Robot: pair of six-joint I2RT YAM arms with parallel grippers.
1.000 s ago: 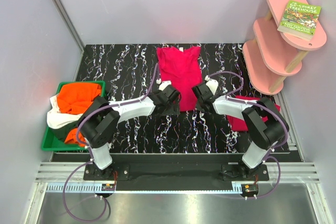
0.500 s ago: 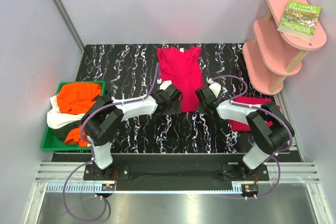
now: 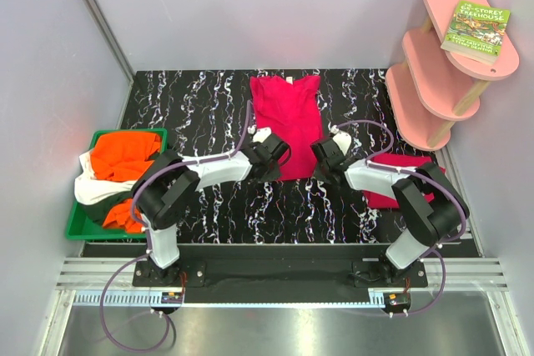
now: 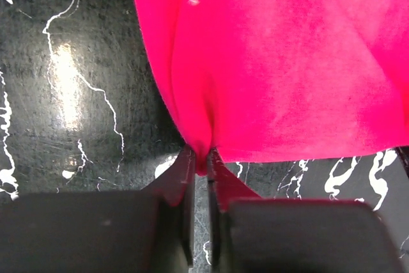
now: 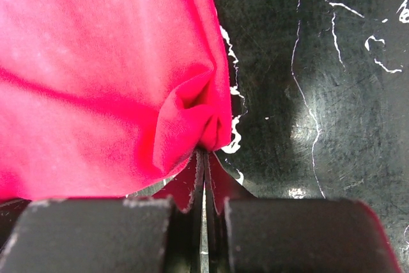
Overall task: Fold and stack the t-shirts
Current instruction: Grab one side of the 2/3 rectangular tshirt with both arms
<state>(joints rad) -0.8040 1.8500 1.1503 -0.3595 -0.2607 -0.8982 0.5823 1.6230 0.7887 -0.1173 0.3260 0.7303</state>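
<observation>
I'm gripping the crimson-pink cloth t-shirt (image 3: 288, 118) by its near hem corners with left claw (image 4: 200, 158) and right claw (image 5: 204, 155), shirt lying toward the black marbled counter (image 3: 183, 97) far edge.

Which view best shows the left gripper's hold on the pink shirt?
Left wrist: the left gripper pinches the pink shirt at its hem corner. Top view hides the pinch under the arm; right wrist shows the other corner.
</observation>
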